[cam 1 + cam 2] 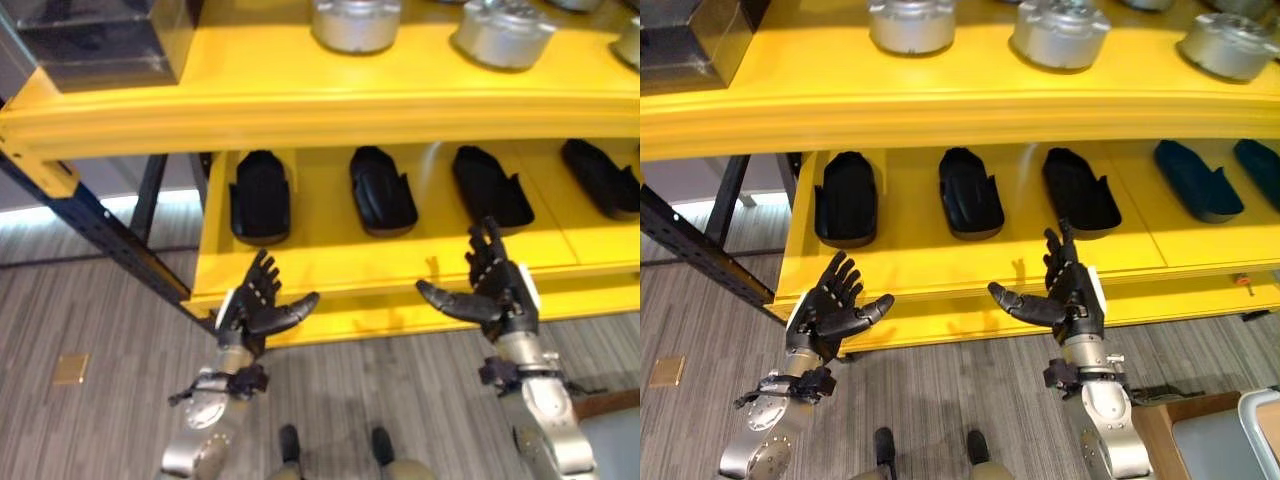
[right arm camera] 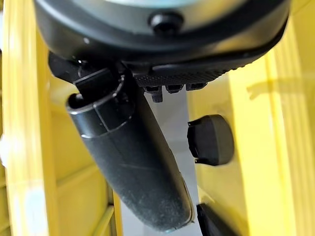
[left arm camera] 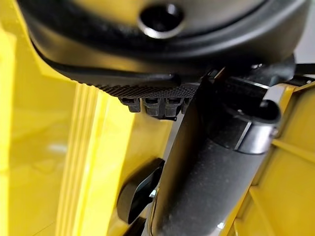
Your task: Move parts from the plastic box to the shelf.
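Note:
Several black moulded parts [image 1: 260, 195] [image 1: 970, 195] lie in a row on the lower yellow shelf [image 1: 330, 262]. Round silver parts [image 1: 355, 22] [image 1: 1060, 32] stand on the upper shelf. My left hand [image 1: 258, 305] [image 1: 830, 310] hovers open and empty at the lower shelf's front edge, below the leftmost black part. My right hand [image 1: 497, 290] [image 1: 1065, 295] is open and empty too, palm turned inward, in front of the third black part [image 1: 490, 188]. In the right wrist view a black part [image 2: 211, 140] shows past the thumb [image 2: 133, 167]. The left wrist view has another black part [image 3: 140, 194] beside the thumb [image 3: 206, 177].
A dark box [image 1: 100, 40] sits at the upper shelf's left end. The shelf's dark blue brace [image 1: 90, 225] slants down at the left. A pale box corner [image 1: 1260, 430] on a brown surface shows at the lower right. Grey plank floor [image 1: 100, 330] lies below.

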You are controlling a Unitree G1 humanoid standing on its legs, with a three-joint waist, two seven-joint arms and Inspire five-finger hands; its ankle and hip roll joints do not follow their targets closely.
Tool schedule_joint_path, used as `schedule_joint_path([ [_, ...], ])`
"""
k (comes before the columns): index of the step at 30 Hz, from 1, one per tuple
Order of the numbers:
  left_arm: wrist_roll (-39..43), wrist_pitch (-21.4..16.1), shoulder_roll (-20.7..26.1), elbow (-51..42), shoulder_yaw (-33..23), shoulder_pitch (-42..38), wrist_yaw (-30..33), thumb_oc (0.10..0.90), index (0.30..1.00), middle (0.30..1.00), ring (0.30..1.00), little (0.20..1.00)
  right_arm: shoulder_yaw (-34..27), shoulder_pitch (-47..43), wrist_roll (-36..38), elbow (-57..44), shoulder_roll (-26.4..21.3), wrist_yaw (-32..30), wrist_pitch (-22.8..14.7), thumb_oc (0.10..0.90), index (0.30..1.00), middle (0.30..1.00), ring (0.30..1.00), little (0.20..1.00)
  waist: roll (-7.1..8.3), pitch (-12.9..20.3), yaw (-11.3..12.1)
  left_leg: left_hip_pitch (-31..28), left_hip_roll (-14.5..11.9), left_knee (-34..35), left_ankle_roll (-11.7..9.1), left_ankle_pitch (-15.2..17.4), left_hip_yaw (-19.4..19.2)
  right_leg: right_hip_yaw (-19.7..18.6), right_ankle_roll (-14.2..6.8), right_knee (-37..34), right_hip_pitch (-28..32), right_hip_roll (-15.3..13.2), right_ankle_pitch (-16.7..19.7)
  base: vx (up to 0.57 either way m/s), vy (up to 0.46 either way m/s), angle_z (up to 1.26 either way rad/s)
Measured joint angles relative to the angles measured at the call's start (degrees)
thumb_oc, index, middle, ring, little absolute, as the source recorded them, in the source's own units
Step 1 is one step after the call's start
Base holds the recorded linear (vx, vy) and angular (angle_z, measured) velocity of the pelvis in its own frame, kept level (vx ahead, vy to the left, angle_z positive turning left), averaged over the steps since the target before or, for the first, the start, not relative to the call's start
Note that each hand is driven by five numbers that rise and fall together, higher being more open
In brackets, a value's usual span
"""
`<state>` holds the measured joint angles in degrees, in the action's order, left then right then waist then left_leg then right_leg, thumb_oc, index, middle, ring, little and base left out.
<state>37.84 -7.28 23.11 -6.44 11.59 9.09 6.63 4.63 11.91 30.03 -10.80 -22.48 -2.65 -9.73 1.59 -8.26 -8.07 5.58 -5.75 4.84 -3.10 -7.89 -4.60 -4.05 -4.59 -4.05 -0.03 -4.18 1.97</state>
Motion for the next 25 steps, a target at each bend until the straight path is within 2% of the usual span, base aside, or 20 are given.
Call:
schedule_joint_path([
  [7,-0.4,0.0,-2.0,4.5,0.1,2.1,-1.2,0.9,1.0,1.0,1.0,1.0,3.3,3.9,0.9,7.6,0.0,3.0,0.3,0.9,1.0,1.0,1.0,1.0,0.28,3.5,-1.0,-0.4,-0.1,0.0,0.2,0.6,0.0,0.0,0.1,-0.8,0.7,0.1,0.1,0.0,0.0,0.0],
  [25,-1.8,-0.1,-3.7,5.5,0.5,3.3,-1.1,0.9,1.0,1.0,1.0,1.0,3.8,5.6,1.8,7.7,-0.1,4.0,0.4,0.9,1.0,1.0,1.0,1.0,-0.42,5.1,-1.2,-0.4,-0.1,0.0,0.2,0.6,0.7,0.7,0.1,-0.8,1.1,0.2,-0.1,0.0,-0.001,0.01],
])
